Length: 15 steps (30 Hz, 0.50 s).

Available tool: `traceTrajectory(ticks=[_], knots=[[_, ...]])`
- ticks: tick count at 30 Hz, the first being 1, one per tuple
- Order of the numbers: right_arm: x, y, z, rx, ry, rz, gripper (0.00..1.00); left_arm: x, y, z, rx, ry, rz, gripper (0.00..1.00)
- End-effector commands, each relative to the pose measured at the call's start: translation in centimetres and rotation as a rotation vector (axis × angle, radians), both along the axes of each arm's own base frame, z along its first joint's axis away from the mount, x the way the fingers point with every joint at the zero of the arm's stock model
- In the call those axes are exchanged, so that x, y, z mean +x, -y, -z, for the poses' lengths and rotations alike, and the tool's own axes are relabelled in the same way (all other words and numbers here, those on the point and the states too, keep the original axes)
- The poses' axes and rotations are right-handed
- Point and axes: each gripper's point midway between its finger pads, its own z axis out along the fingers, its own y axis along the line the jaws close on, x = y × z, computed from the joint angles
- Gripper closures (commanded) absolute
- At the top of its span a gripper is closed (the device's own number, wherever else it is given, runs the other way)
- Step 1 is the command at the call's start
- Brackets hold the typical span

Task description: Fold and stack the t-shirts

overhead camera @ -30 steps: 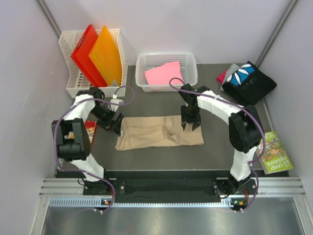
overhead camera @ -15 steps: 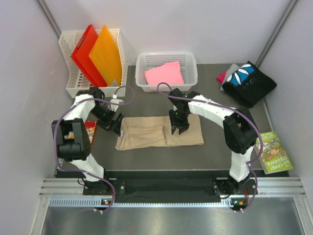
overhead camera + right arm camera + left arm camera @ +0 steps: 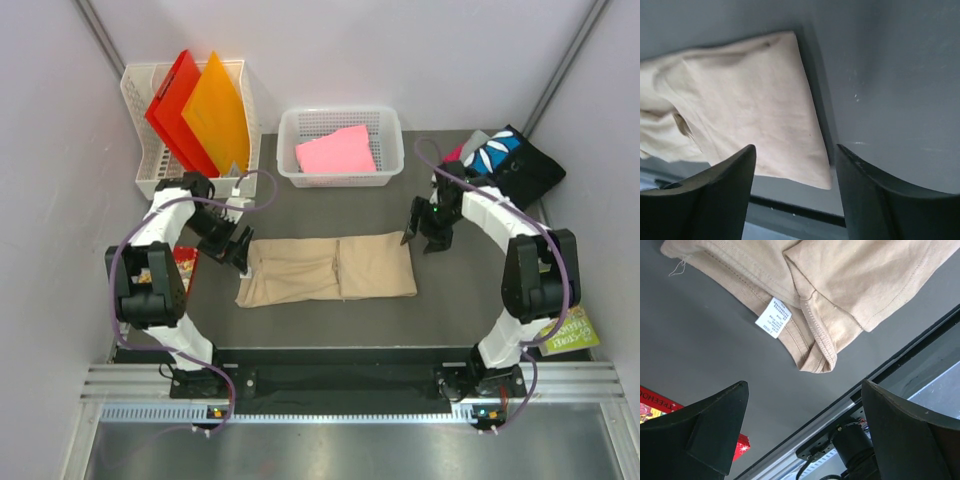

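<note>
The tan t-shirt (image 3: 328,268) lies flat on the dark bench (image 3: 330,325) as a long folded band, with a crease running across it near its middle. In the left wrist view its white care label (image 3: 773,316) sticks out from a hemmed edge. The left hand (image 3: 237,252) sits at the shirt's left end, fingers spread wide and holding nothing, with bare bench showing between them. The right hand (image 3: 425,235) hovers just off the shirt's right end, over the bench rather than the cloth. Its fingers are also parted and empty. Behind the tan shirt a folded pink t-shirt (image 3: 336,150) rests inside a low white mesh basket (image 3: 340,181). Behind and to the right of the tan shirt is a black t-shirt with blue-and-white print (image 3: 505,165), with a bit of magenta cloth (image 3: 456,157) peeking out beside it. Behind and to the left of the tan shirt a taller mesh basket (image 3: 135,120) holds a red folder (image 3: 172,105) and an orange folder (image 3: 218,110) leaning upright. A red book (image 3: 184,265) lies just left of the tan shirt, and a green booklet (image 3: 572,335) lies well off to its right.
</note>
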Motion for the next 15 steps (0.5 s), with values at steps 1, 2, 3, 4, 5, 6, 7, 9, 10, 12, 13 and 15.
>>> traceTrajectory(ticks=[1,2,3,4,5,6,7,9,10,12,13,15], knots=[[-1.6,-1.6,2.2,0.14,-0.03,-0.097,0.33,0.3,0.9,-1.1,-0.017,0.008,0.02,0.01],[-1.9,-1.9,2.6,0.163,-0.034,-0.11,0.31,0.3,1.0,-1.2,-0.017,0.009,0.023,0.01],[-1.8,-2.1,3.0,0.184,-0.026,-0.114,0.28,0.3,1.0,-1.2,-0.014,0.009,0.026,0.01],[-2.7,-2.0,3.9,0.208,-0.056,-0.114,0.28,0.3,0.9,-1.2,-0.008,0.007,0.026,0.01],[-3.0,-2.0,4.4,0.226,-0.071,-0.116,0.28,0.2,0.9,-1.1,-0.003,0.004,0.029,0.01],[-3.0,-2.3,4.7,0.249,-0.06,-0.121,0.28,0.2,1.0,-1.0,-0.001,0.001,0.032,0.01],[-3.9,-2.4,5.4,0.286,-0.085,-0.12,0.28,0.2,0.9,-1.0,0.003,0.002,0.033,0.01],[-3.9,-2.8,5.9,0.325,-0.077,-0.122,0.29,0.2,0.8,-1.0,0.007,0.001,0.035,0.01],[-4.7,-3.2,6.3,0.369,-0.105,-0.121,0.29,0.3,0.8,-1.0,0.009,0.001,0.037,0.01],[-4.9,-3.5,7.4,0.408,-0.126,-0.112,0.32,0.3,0.8,-0.9,0.01,-0.003,0.037,0.01],[-5.6,-3.9,7.7,0.441,-0.15,-0.109,0.33,0.3,0.9,-0.9,0.01,-0.001,0.037,0.01],[-5.7,-4.0,8.6,0.456,-0.164,-0.102,0.34,0.3,0.8,-1.0,0.013,-0.001,0.037,0.01]])
